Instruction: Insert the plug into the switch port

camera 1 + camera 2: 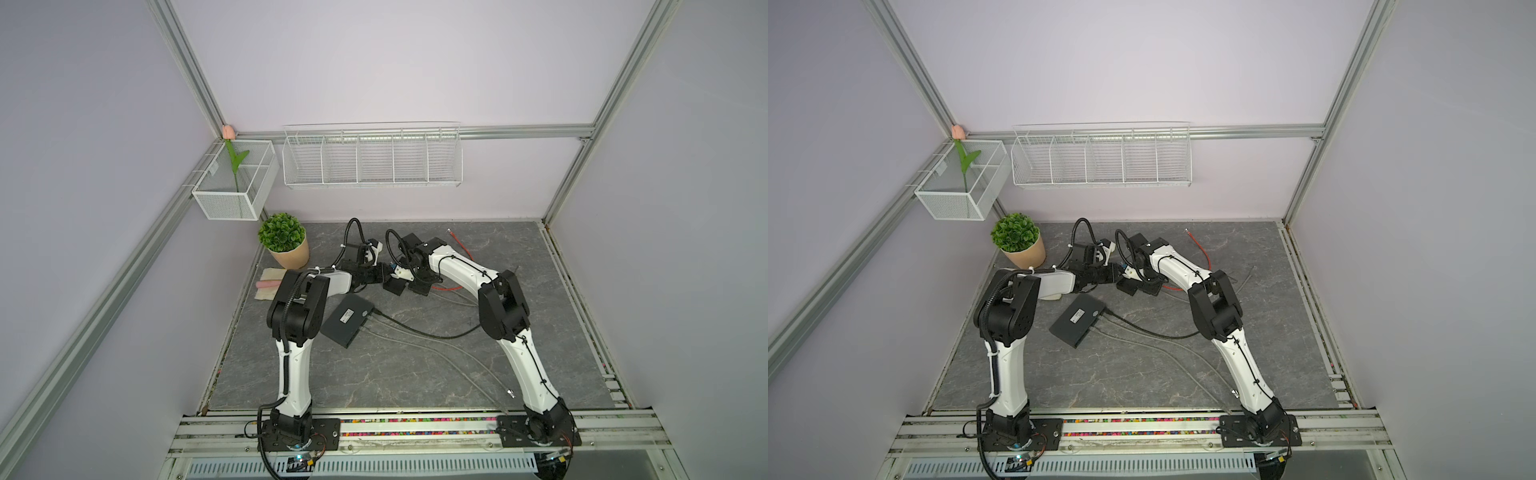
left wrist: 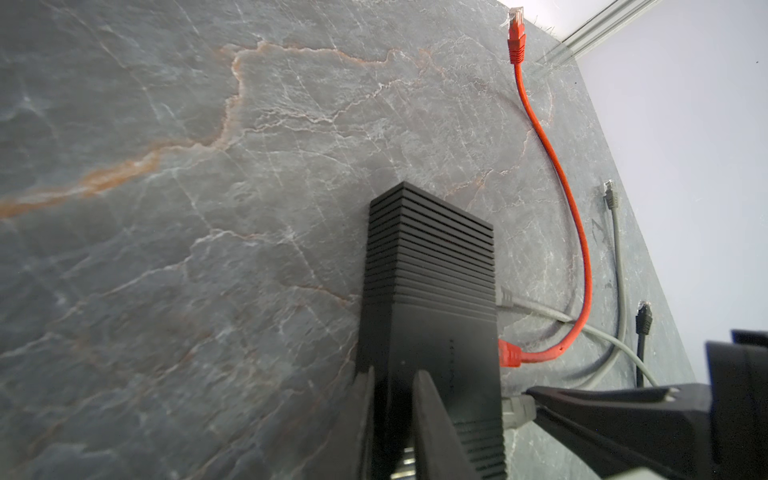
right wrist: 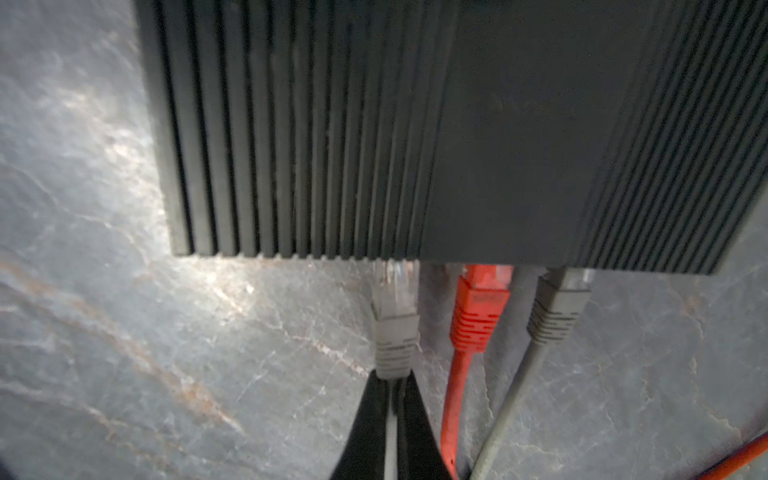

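Grey plug (image 3: 395, 332) nose-first toward switch (image 3: 498, 145)

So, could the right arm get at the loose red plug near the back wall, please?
Probably not yet: the right gripper is shut on the pale grey plug at the ribbed black switch. The red plug lies uncovered nearby; only that grip hinders it.

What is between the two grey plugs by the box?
The red plug, between the pale grey plug and the darker grey plug, in the right wrist view.
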Available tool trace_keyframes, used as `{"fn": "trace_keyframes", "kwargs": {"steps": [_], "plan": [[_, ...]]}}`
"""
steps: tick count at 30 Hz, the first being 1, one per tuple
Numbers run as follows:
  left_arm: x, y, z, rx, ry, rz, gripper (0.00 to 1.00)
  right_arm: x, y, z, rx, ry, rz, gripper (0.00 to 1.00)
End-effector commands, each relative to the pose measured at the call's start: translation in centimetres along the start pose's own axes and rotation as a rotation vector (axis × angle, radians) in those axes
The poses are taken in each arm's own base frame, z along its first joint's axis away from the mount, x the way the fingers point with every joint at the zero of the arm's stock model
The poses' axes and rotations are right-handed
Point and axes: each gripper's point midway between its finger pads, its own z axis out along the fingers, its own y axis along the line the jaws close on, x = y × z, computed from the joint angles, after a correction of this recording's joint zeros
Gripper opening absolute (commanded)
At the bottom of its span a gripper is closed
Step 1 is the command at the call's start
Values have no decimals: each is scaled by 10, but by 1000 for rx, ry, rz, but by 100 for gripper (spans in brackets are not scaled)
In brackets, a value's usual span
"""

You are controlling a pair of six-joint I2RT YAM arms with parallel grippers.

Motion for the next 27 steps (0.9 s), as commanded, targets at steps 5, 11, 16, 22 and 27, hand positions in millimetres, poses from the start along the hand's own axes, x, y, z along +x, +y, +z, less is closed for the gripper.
{"fn": "trace_keyframes", "kwargs": {"steps": [5,11,16,22,27], "plan": [[10,-13,7,47,24,8,19,-27,28,-3,-77,-90,-9,7],[12,-15,8,48,29,13,19,-30,32,-4,-96,-101,1,7],[14,-14,7,44,28,10,19,-39,15,-13,-10,-151,80,7],[15,-13,6,40,24,6,19,-41,11,-15,70,-168,134,7],[15,-13,7,38,22,6,19,-48,18,-17,96,-178,137,7]]}}
